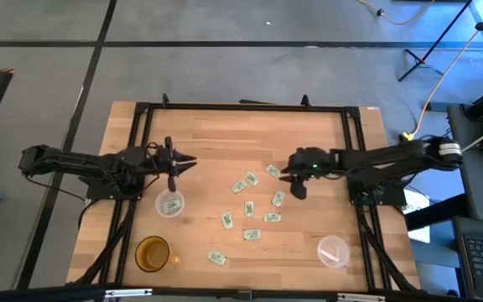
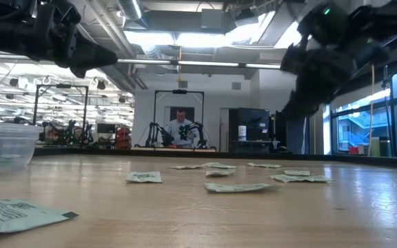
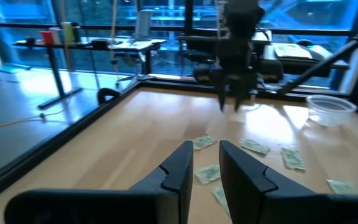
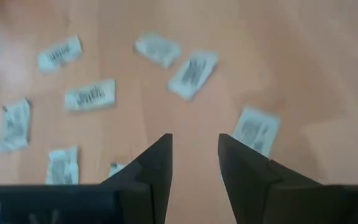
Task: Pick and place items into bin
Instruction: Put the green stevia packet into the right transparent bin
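Note:
Several small pale green and white packets lie flat and scattered on the middle of the wooden table; they also show in the right wrist view and the low view. One more packet lies inside a clear cup. My left gripper hovers open above the table just beyond that cup, holding nothing. My right gripper hangs open and pointing down over the right end of the scatter, with a packet just beside one finger, untouched.
An amber cup stands near the table's near left corner and a second clear cup near the near right. A black frame runs along the table's edges. A person sits in the room far behind the table.

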Controlling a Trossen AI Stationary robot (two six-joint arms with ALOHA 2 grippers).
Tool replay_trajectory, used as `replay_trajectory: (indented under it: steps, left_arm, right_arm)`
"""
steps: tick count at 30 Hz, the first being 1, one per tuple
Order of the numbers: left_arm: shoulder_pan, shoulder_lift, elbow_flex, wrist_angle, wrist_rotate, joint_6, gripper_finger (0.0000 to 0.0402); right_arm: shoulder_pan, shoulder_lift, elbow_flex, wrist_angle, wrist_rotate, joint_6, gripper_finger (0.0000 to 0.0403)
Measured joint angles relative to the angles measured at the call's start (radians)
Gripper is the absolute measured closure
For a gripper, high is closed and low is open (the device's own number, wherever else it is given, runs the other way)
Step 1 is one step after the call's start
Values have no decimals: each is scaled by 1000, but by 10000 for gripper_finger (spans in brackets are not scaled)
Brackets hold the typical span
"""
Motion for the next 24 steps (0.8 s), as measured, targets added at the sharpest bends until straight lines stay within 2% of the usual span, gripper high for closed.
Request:
replay_trajectory:
  steps: [8,11,17,24]
  left_arm:
    - [0,2,0,-12,-33,0,329]
    - [0,2,0,-26,-33,0,329]
    - [0,2,0,-50,-33,0,329]
    - [0,2,0,-55,-33,0,329]
  right_arm:
    - [121,201,76,3,-14,-8,270]
    - [179,251,110,0,23,-13,270]
    - [261,316,173,-81,144,-4,270]
    - [342,342,206,-96,147,74,270]
